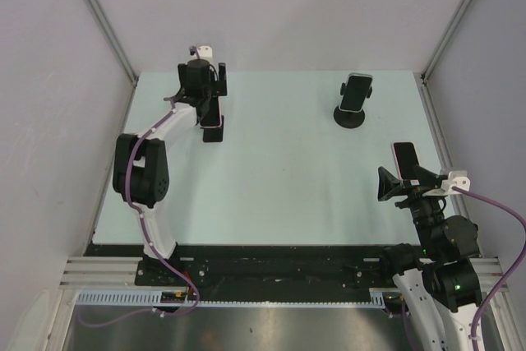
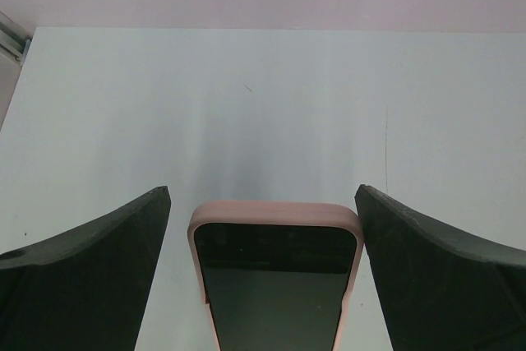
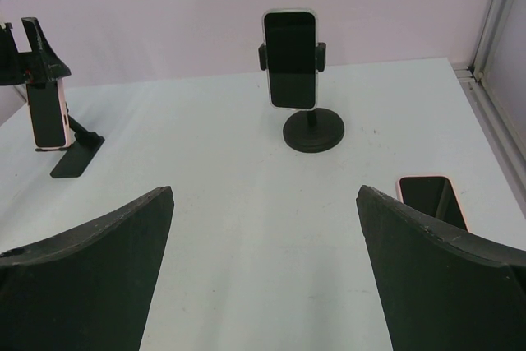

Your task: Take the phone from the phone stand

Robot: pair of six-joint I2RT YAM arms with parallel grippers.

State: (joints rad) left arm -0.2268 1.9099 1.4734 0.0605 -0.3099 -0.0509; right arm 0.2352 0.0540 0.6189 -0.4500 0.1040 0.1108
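My left gripper (image 2: 263, 193) straddles the phone (image 2: 275, 285), fingers apart and not clamped. The phone sits in its stand (image 1: 214, 133) at the far left, so the lift remains. My right gripper (image 3: 263, 195) hangs wide open near a flat phone (image 3: 433, 199).

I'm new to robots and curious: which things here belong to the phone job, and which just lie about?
In the job: far-left phone; its black stand; left gripper, open around it.
Lying about, it seems: clamped phone on round stand; flat phone on table; right gripper, open, empty.
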